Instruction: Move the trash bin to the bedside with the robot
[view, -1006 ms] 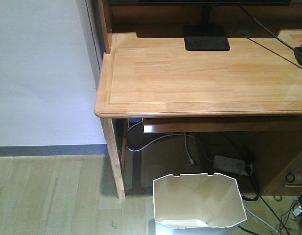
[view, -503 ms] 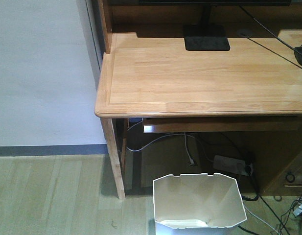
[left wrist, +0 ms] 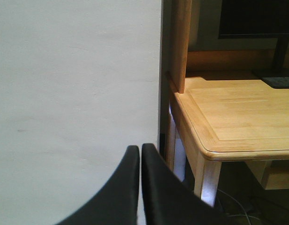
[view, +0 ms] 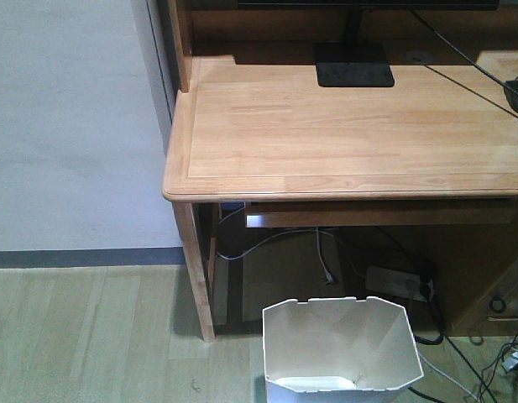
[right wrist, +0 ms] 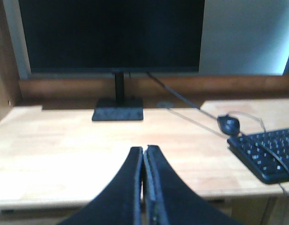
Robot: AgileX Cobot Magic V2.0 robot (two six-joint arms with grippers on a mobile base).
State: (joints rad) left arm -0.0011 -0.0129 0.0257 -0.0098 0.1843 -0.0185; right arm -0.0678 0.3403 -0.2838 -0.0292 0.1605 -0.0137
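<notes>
Plastic looks thin, light and bendy on the trash bin (view: 338, 336) at the frame's bottom; I'd pinch its rim softly. Left gripper (left wrist: 140, 154) and right gripper (right wrist: 144, 157) are squeezed together, empty.

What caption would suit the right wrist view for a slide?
Shut right gripper before a wooden desk carrying a dark monitor, mouse and keyboard.
</notes>
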